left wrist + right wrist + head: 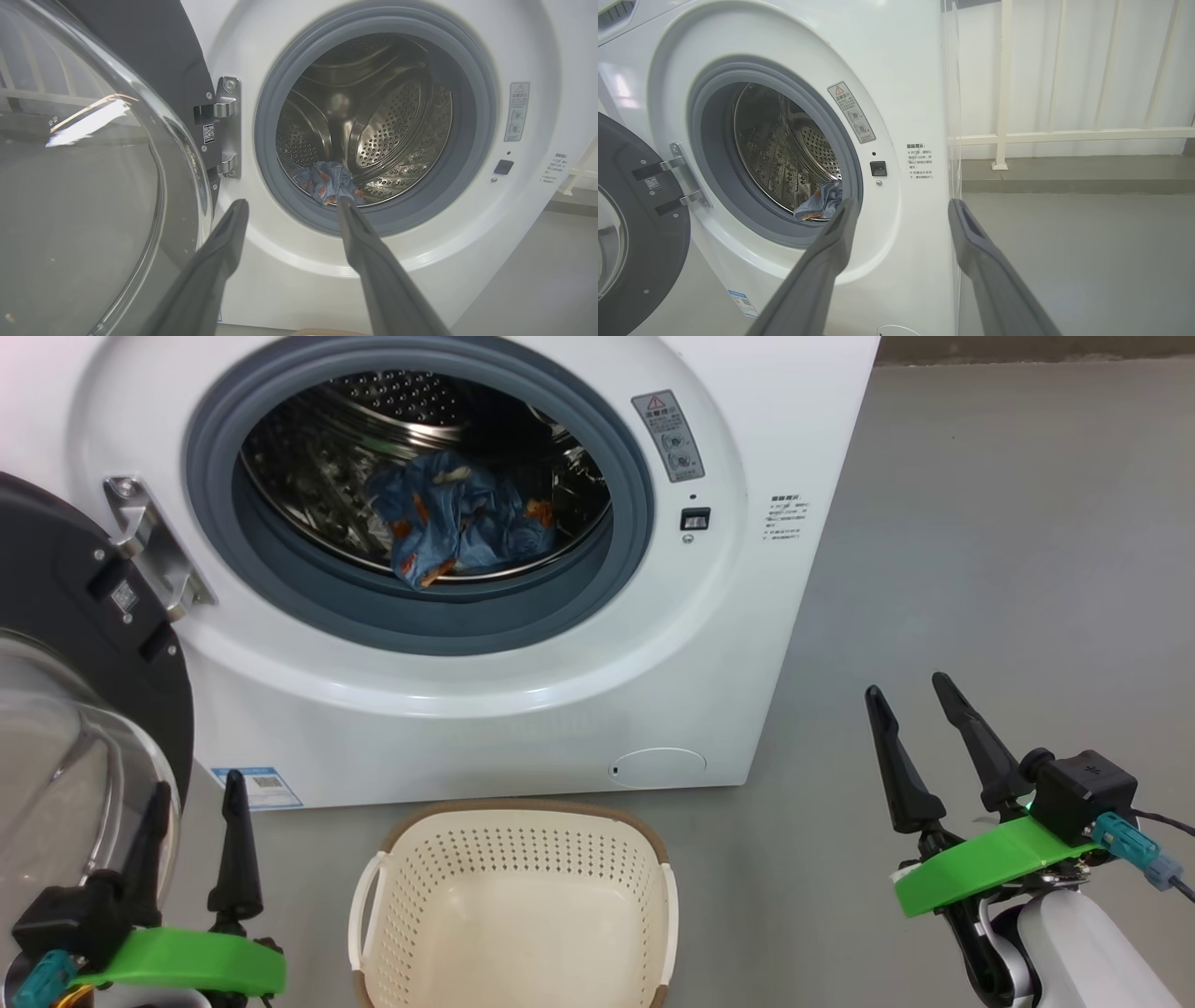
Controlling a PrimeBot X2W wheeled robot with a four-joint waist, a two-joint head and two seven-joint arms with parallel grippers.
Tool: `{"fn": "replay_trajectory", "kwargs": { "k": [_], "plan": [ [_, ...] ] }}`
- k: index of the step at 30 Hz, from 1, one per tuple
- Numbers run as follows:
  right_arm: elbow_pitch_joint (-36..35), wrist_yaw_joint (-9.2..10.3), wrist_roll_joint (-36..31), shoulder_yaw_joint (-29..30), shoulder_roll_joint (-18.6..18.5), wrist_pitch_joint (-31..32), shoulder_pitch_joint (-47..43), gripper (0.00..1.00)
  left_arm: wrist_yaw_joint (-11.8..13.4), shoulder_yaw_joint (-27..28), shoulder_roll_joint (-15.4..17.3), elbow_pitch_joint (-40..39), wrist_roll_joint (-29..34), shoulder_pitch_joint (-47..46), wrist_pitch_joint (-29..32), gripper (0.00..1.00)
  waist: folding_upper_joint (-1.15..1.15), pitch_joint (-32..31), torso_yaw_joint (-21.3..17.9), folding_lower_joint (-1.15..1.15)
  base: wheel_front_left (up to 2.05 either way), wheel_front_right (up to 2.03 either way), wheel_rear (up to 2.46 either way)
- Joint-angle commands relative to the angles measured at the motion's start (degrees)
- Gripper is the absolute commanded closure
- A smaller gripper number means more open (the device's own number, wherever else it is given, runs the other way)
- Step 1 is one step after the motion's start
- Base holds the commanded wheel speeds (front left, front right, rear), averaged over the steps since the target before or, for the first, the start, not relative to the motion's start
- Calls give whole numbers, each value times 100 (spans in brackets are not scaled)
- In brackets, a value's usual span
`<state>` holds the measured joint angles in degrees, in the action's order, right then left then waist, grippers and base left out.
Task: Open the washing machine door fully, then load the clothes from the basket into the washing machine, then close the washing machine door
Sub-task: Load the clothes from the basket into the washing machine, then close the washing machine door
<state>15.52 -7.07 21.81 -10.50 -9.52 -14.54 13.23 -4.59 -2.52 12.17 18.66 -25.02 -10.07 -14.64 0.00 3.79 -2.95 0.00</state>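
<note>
Grey floor (980, 523) is stretching away to the right of the washing machine (523, 709), and in the right wrist view a white railing (1004, 93) is running behind it. The washing machine door (103, 644) is hanging wide open on its metal hinge (154, 546) at the left of the opening, its clear glass bowl bulging toward the left tool (198, 784). The clothes (462, 518), a crumpled light blue bundle with orange-brown print, are lying at the bottom of the steel drum (373, 420), just behind the grey gasket (280, 588). The basket (523, 805) is sitting on the floor just in front of the machine, between the two tools, its visible bottom showing bare. The left tool is hovering low beside the door glass, fingers spread and grasping nothing; whether it is touching the glass cannot be told. The right tool (907, 684) is hanging over bare floor off the machine's right corner, well apart from the basket, likewise released and carrying nothing.
</note>
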Motion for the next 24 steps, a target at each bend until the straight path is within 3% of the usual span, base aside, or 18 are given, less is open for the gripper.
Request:
{"fn": "replay_trajectory", "kwargs": {
  "k": [1, 24],
  "plan": [
    [-116, -42, 68, -106, -66, -46, -40, 0, -35, 230, 115, -184, 64, -48, -36, 0, 0, 1, 4, 0, 0, 0, 0],
    [-89, -42, 99, -146, -67, -46, 2, 0, -154, 457, -6, -258, 184, -28, -36, 0, 0, 6, -107, 0, -13, 13, 0]
  ]
}}
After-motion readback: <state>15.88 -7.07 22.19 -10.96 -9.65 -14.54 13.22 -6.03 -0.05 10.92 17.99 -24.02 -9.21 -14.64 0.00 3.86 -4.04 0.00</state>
